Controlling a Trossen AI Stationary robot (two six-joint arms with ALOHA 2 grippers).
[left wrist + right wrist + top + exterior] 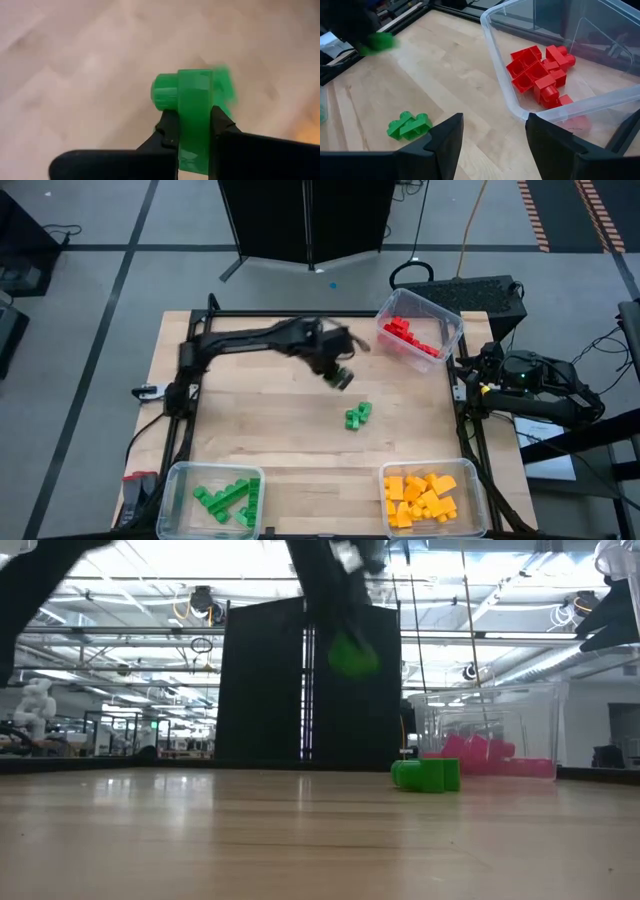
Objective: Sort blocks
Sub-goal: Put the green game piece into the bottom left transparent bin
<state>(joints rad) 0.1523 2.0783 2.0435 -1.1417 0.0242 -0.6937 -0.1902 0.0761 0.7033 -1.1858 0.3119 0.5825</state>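
High view: left arm is seen stretched across the table (pixel 250 420), left gripper (pixel 343 376) raised above the boards and clamped on a green block (pixel 192 107), held between its fingers (pixel 170 131). Two more green blocks (pixel 357 415) are left loose on the wood just beside and below it. Right gripper (pixel 492 132) is parked by the red-block bin (pixel 445 330), jaws spread, nothing held. Red blocks (pixel 540 75) are partly masked by the bin wall. Low view: carried block is blurred, arm cut off at the frame edge.
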